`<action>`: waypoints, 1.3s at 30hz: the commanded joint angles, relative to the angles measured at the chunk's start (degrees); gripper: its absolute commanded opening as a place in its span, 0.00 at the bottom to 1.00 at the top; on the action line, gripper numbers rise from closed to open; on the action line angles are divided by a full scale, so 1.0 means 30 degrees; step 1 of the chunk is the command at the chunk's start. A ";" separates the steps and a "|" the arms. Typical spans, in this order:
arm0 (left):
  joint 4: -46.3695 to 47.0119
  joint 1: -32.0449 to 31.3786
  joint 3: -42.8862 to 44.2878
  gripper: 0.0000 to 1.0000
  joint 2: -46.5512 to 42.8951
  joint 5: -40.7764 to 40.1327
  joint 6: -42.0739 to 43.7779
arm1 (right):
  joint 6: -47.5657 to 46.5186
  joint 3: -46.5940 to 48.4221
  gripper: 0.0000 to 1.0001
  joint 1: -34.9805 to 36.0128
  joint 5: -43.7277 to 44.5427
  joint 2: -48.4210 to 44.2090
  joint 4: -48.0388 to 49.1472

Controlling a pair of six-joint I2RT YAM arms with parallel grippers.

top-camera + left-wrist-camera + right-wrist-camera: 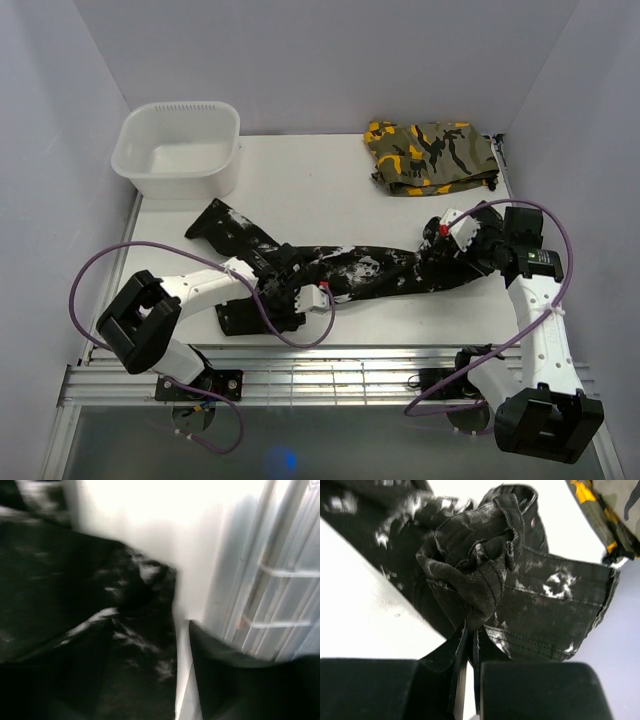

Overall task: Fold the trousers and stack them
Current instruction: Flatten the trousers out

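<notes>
you had trousers in black, splashed all over with irregular white splotches. in the right wrist view the white showed as faded patches and flecks beside the stitched seams. the camouflage garment was olive green with orange-yellow and black patches. your table was plain white, and the tub a milky white with no pattern. the left arm and the right arm were white with black joints, each trailing a purple cable. your right gripper had black fingers, and a small red mark showed on the white block at its wrist. the walls were pale lilac-grey.
</notes>
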 commanded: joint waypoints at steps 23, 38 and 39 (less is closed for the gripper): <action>-0.1609 2.2056 0.9497 0.00 0.4467 0.0803 0.0272 | -0.5846 -0.4182 0.08 -0.1618 0.1773 -0.2001 0.3739; -0.5269 2.2791 0.6686 0.02 0.2681 0.3939 0.4899 | -0.3744 0.2311 0.89 -0.6101 0.0484 0.4443 -0.2116; -0.5271 2.2762 0.6627 0.03 0.2564 0.3793 0.5105 | -0.3392 0.2874 0.89 -0.6393 0.0308 0.4851 -0.2468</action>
